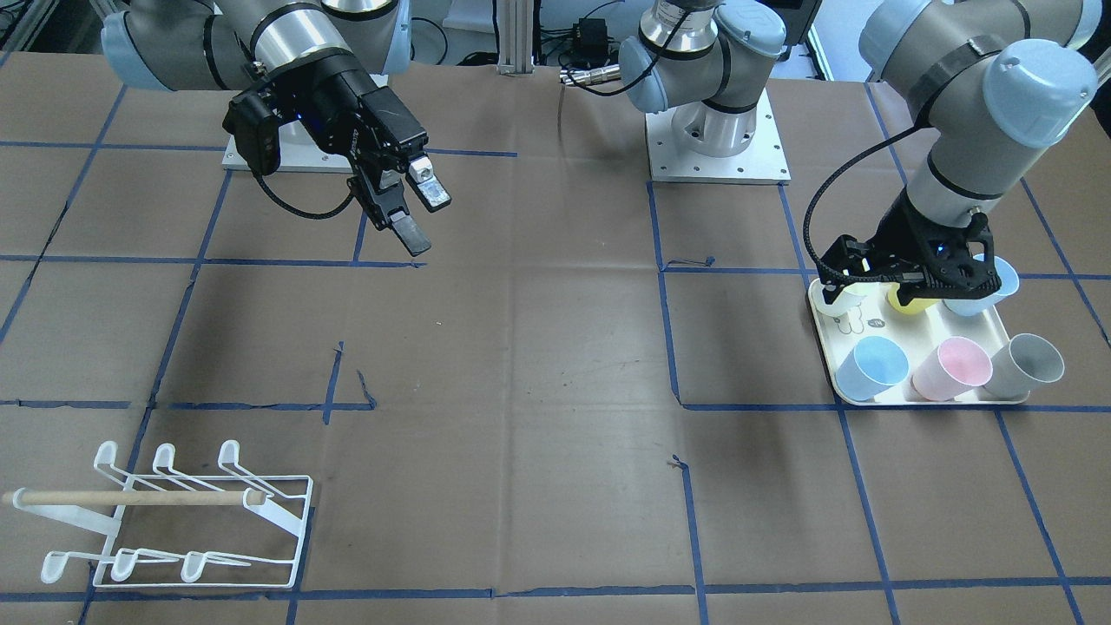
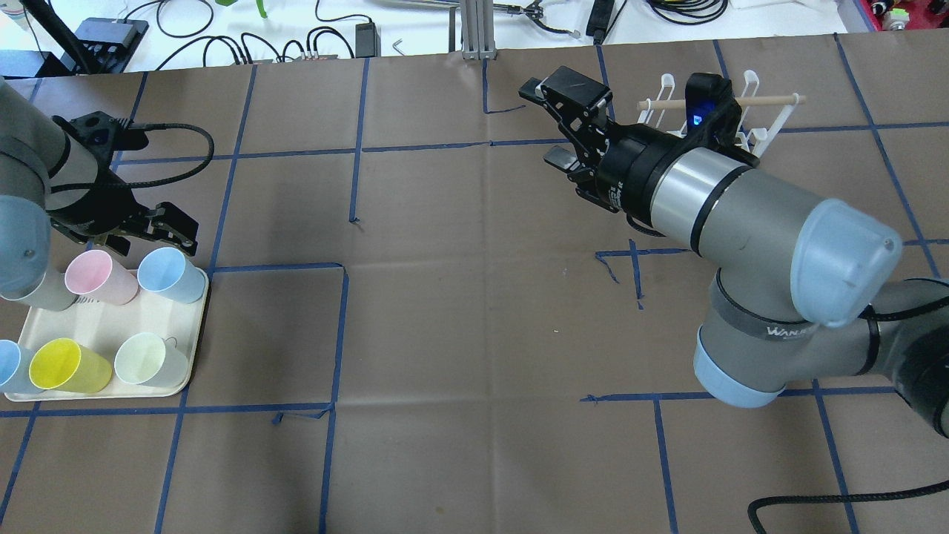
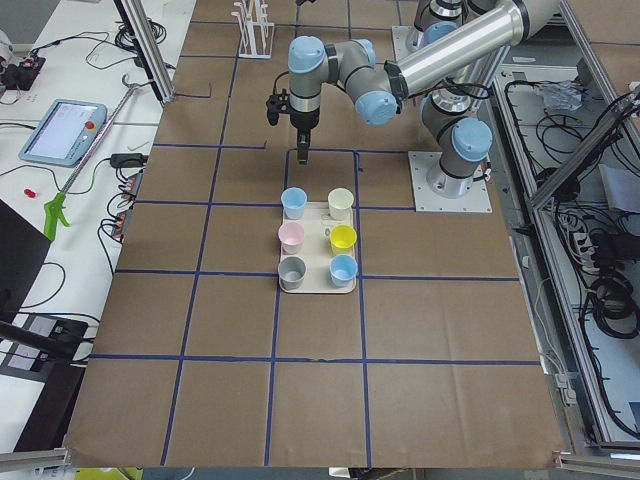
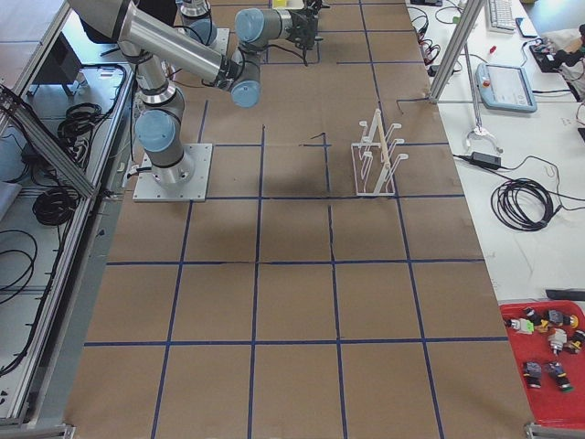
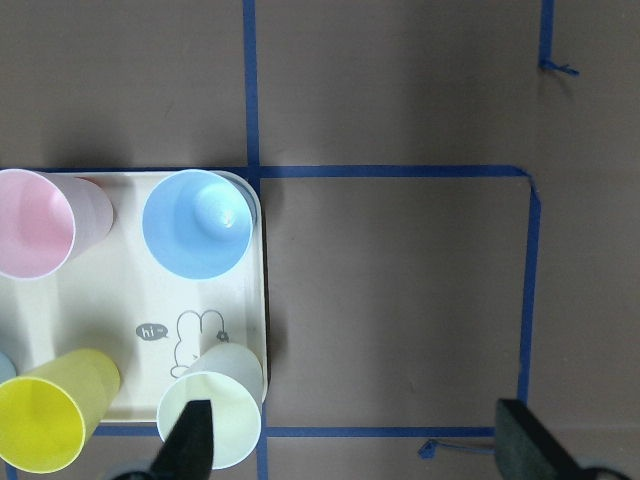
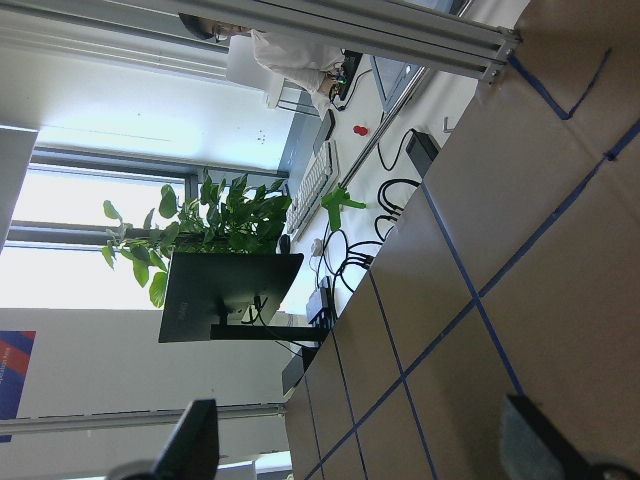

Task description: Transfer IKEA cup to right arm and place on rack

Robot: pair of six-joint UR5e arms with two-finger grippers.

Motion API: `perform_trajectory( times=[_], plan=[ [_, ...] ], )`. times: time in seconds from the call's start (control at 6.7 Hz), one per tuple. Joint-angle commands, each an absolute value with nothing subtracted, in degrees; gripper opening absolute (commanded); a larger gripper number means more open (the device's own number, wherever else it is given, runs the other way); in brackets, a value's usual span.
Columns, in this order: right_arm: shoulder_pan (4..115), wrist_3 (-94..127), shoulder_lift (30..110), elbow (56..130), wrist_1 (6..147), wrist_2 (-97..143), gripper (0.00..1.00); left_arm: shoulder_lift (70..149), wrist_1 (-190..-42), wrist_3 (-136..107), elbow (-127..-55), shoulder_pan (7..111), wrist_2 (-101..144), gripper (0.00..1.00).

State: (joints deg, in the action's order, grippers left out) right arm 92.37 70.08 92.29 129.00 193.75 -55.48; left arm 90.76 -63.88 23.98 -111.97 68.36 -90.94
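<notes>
Left gripper (image 5: 357,435) hangs wide open above the corner of the cream tray (image 1: 920,401) at the front view's right, one finger (image 5: 197,445) over the whitish cup (image 5: 215,400), nothing held; right gripper (image 1: 431,226) open upper left, rack (image 1: 130,497) lower left; descending off-centre could clip that rim and topple it.

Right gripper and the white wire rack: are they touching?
Apart. The exterior front-facing view shows the right gripper open in the air, with a wide stretch of brown table between it and the white wire rack.
</notes>
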Motion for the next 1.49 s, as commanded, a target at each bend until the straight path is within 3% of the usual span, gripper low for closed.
perform_trajectory(
  times=[0.0,0.3,0.75,0.9,1.19,1.34],
  plan=[
    [92.37,72.15,92.02,131.56,197.91,-56.16,0.99,97.52,-55.84,25.13,-113.73,68.20,-90.97,0.99],
    [92.37,74.52,91.67,131.84,198.10,-56.07,1.00,102.81,-53.53,27.33,-114.17,65.23,-90.79,0.99],
    [92.37,75.23,91.67,131.84,198.02,-55.72,1.00,103.01,-53.79,27.33,-115.57,64.86,-91.14,0.99],
    [92.37,75.06,91.58,131.84,197.84,-55.90,1.00,103.01,-53.79,27.25,-115.84,64.86,-91.32,0.93],
    [92.37,74.97,91.58,131.84,198.02,-55.99,1.00,102.92,-53.70,27.07,-115.49,64.86,-96.23,0.30],
    [92.37,74.88,91.58,131.84,198.02,-55.99,1.00,102.92,-53.70,27.16,-115.31,64.86,-96.24,0.10]
  ],
)
